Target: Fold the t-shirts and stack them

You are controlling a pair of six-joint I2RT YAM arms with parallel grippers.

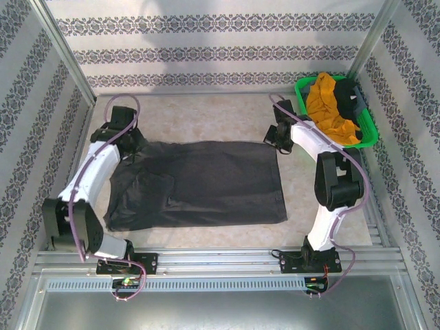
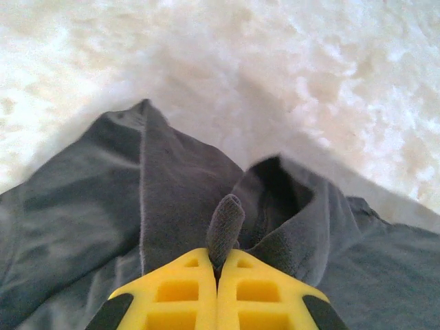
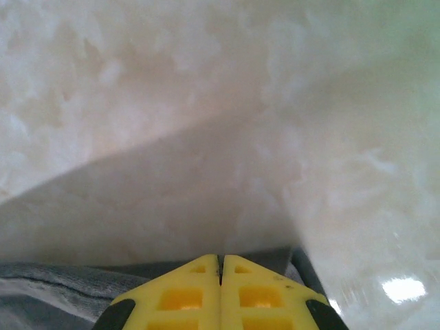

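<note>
While the grey t-shirt [image 1: 199, 182] lies spread on the table [image 1: 206, 113], my left end effector [image 2: 218, 256] pinches its far corner and my right end effector [image 3: 220, 258] sits closed at the other (orange t-shirt [image 1: 326, 103], black t-shirt [image 1: 347, 93] in the basket [image 1: 368, 130]).

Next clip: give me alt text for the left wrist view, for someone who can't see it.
The left gripper is shut on a small fold of the dark grey t-shirt, which pokes up between its yellow fingers. The rest of the shirt lies rumpled across the lower frame, with the pale marbled table beyond it.
</note>
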